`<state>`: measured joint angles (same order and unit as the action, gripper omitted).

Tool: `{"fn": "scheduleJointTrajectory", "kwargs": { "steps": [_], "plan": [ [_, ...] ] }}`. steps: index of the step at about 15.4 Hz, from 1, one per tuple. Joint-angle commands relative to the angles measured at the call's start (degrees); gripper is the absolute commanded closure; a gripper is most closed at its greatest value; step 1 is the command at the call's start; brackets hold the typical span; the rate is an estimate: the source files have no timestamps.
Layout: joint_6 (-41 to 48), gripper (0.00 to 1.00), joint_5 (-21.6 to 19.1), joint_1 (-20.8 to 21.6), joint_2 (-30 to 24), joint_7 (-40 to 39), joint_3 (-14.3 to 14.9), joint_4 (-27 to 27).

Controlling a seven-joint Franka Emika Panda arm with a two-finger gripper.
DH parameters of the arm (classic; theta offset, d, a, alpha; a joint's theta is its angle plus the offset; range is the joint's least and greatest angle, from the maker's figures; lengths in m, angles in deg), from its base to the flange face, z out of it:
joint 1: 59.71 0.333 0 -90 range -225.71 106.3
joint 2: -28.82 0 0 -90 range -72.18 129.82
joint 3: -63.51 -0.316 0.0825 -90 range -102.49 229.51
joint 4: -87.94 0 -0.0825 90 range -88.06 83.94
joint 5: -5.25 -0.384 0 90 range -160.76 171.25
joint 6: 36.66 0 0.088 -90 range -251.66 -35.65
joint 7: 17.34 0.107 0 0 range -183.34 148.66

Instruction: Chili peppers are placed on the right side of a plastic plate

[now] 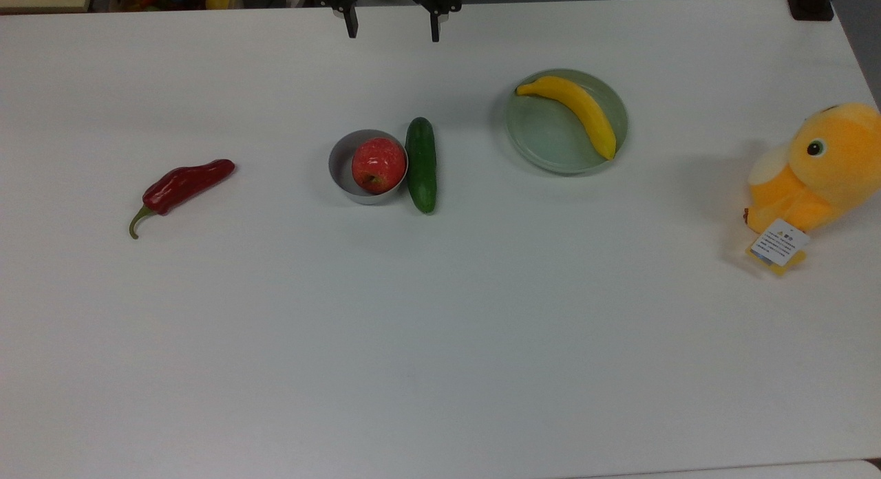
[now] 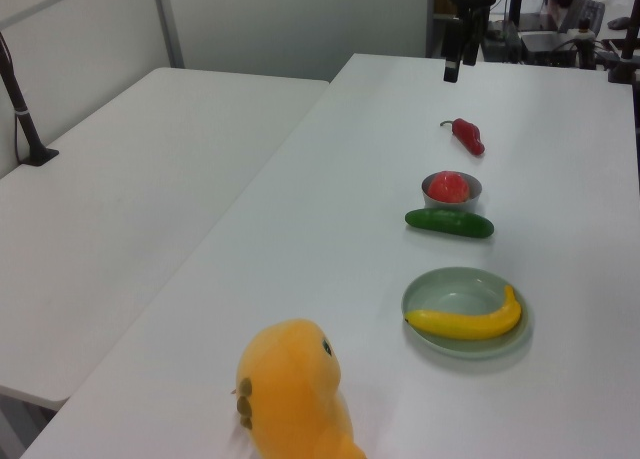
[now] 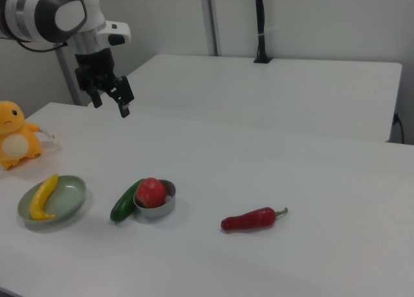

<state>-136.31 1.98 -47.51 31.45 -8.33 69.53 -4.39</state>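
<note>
My two-finger black gripper (image 1: 393,25) hangs spread and empty above the far table edge, so I judge the reach has not yet begun. The glossy dark-red wrinkled chili pepper (image 1: 186,184) lies alone at the top view's left, well apart from the pale grey-green round plastic plate (image 1: 544,138) holding a yellow banana (image 1: 578,111). Next I must descend over the chili's body.

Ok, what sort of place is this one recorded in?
Most likely a robotics lab or test room: a robot arm with a claw hangs over a plain white table, where a chili, a plush toy and a plate are laid out.
</note>
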Motion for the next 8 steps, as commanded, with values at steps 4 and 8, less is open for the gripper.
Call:
{"fn": "scheduleJointTrajectory", "kwargs": {
  "steps": [4,8],
  "plan": [
    [1.04,0.00,0.28,-1.03,-3.16,-5.50,-0.04,-1.54],
    [0.96,0.00,0.63,-1.03,-3.16,-5.50,-0.04,-1.54]
  ]
}}
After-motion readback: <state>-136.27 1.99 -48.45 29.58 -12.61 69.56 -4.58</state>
